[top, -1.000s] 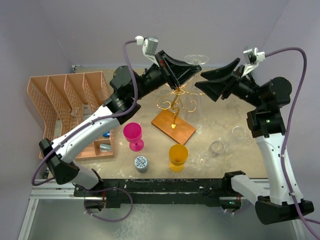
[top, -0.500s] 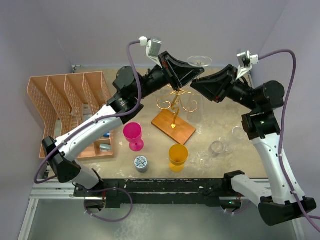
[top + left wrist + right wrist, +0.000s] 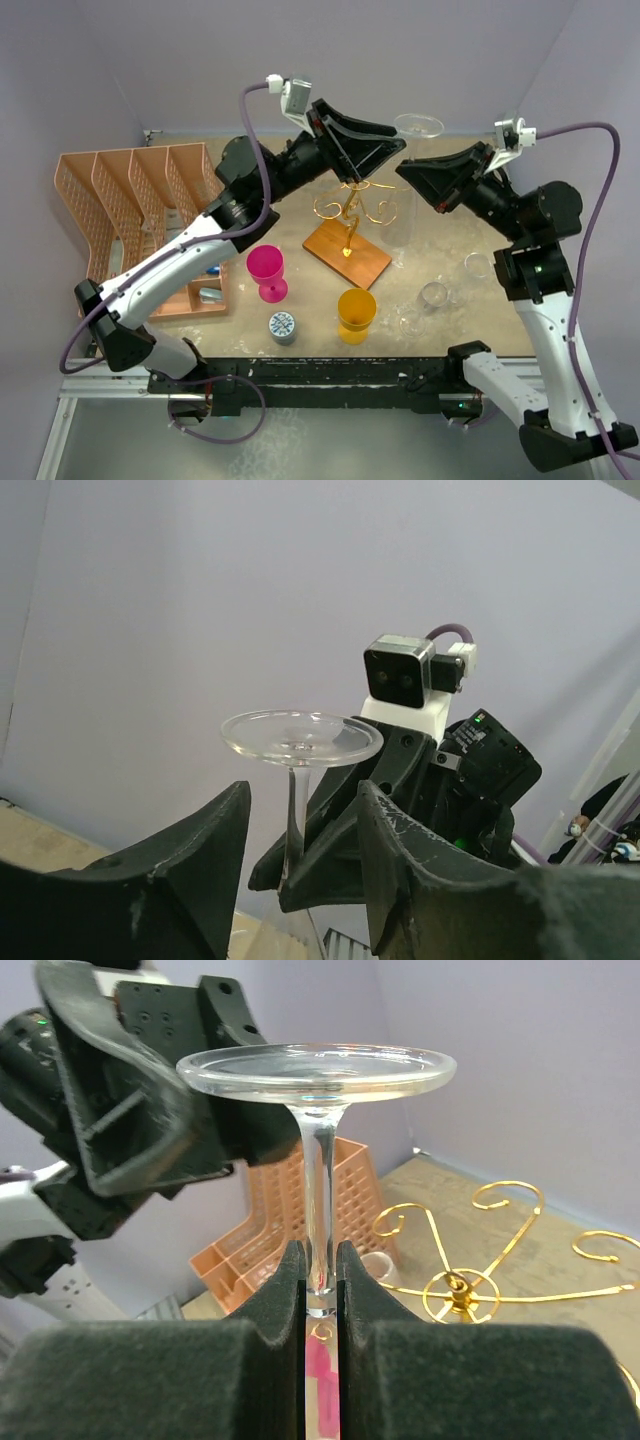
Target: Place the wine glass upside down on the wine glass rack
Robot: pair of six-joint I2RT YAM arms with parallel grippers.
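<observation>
We see the wine glass [image 3: 418, 125] at upper centre of the top view, just up and right of the rack [image 3: 347, 252]. It is inverted, with its foot up and stem vertical. The right gripper [image 3: 320, 1260] pinches the stem. The left gripper [image 3: 302, 798] is unclenched, fingers spread either side, not touching.

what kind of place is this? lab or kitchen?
Most likely a robot lab test cell, not a kitchen. The left arm and right arm are bolted at the edge of a table enclosed by plain lilac walls, and the gold wine glass rack, orange basket and pink goblet look like staged props.
</observation>
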